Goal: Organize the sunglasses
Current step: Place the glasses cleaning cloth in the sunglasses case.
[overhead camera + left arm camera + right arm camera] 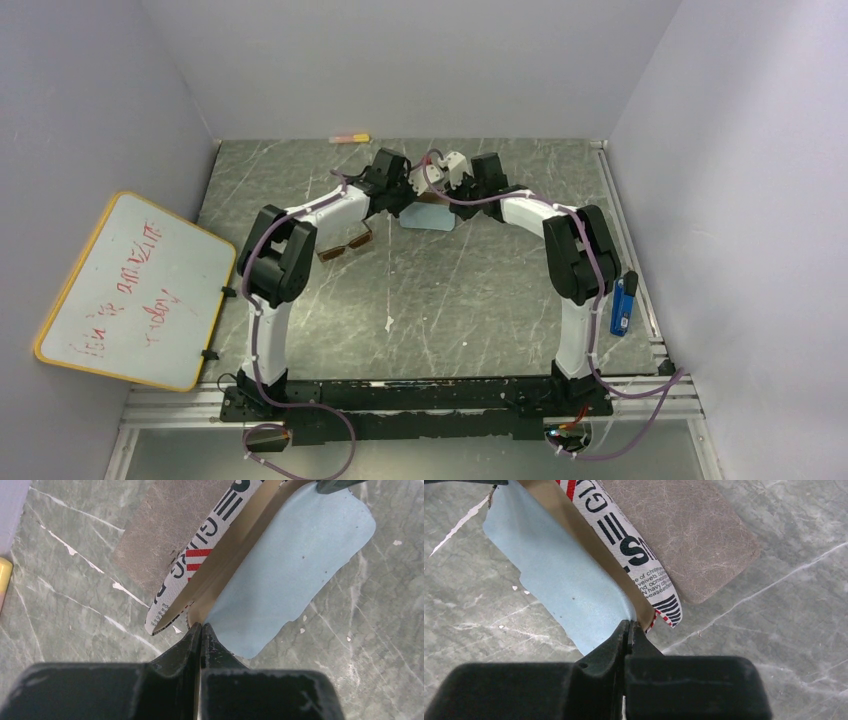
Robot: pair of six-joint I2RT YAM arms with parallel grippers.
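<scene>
The thin-framed sunglasses with brown-amber lenses [346, 245] lie on the table beside my left arm. The black-framed pair is out of view. Both grippers meet at the back centre. My left gripper [201, 628] is shut on one end of the light-blue cloth's upper edge, by the tan inside of a printed case [200, 560]. My right gripper [629, 625] is shut on the other end of the same edge [634, 550]. The case's brown-grey side [689, 530] faces away from the light-blue cloth [295, 565], which hangs from both grippers in front of it and also shows in the right wrist view [559, 575] and in the top view [426, 220].
A yellow-framed whiteboard [135, 290] leans at the left wall. A pink and yellow marker [350, 137] lies at the back wall, its yellow end in the left wrist view [4, 577]. A blue object [622, 305] sits by the right arm.
</scene>
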